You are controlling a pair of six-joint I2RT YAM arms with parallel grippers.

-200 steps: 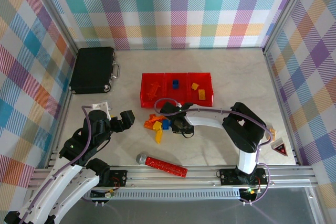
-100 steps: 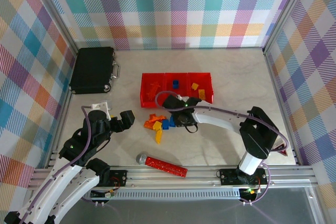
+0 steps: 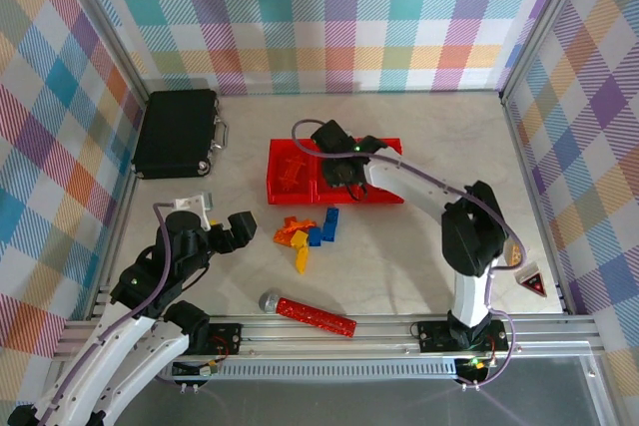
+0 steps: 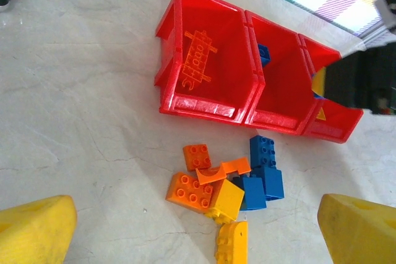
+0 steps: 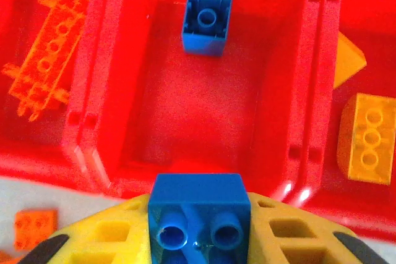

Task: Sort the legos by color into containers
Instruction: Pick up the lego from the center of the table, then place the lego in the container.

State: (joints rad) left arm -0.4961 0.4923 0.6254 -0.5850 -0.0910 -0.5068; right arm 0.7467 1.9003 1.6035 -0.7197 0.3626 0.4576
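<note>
Hovering | right tool clamped on blue lego over middle container | left tool apart

Three red bins; inside them one orange piece, one blue brick, two yellow bricks; one black case.

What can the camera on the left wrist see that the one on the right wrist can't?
Left wrist view: loose blue and yellow legos on the table. Right wrist view: a blue lego clamped in the right gripper. Both: the red bins, a flat orange piece in one end bin, a second blue lego in the middle bin.
</note>
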